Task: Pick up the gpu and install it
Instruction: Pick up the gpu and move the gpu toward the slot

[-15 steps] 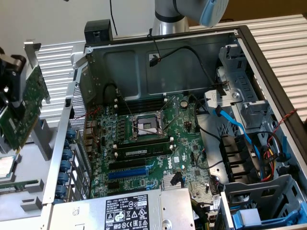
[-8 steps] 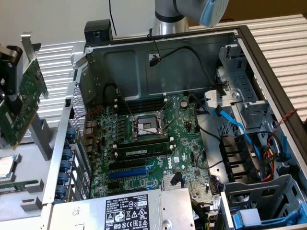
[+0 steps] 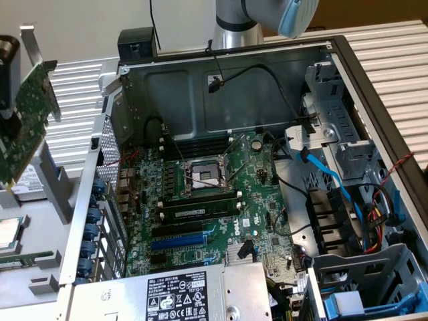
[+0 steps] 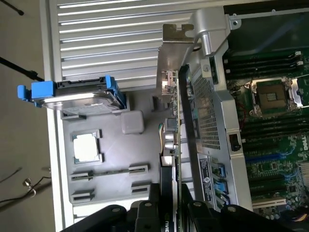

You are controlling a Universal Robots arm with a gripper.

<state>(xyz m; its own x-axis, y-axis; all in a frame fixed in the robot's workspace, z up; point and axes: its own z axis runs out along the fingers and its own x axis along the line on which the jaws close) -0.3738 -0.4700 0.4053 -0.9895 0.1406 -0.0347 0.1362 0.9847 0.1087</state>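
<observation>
Since the work is mid-carry, case (image 3: pixel 221 67): lies open, with its interior in plain view across the centre and the exterior view's right.
State of motherboard (image 3: pixel 261 200): seated on the case floor. The blue slot (image 3: pixel 175 242) stands unoccupied, near the power supply (image 3: pixel 180 294).
State of tray (image 4: pixel 116 164): sits outside the case and carries a hard drive (image 4: pixel 79 99) in a blue carrier and a processor (image 4: pixel 87 146).
Position of gpu (image 3: pixel 25 127): in the air above the tray at the exterior view's left, outside the case wall, tilted, with the silver bracket uppermost.
State of pincer (image 4: pixel 171 215): clamped on the gpu at the end opposite the bracket, the card edge-on between the fingers.
Step judged: carrying the card toward the case.
Good practice: clear the case wall with margin. Square the connector edge to the slot and face the bracket to the rear openings. Avoid the loose cables and do not twist the card in the grip.
</observation>
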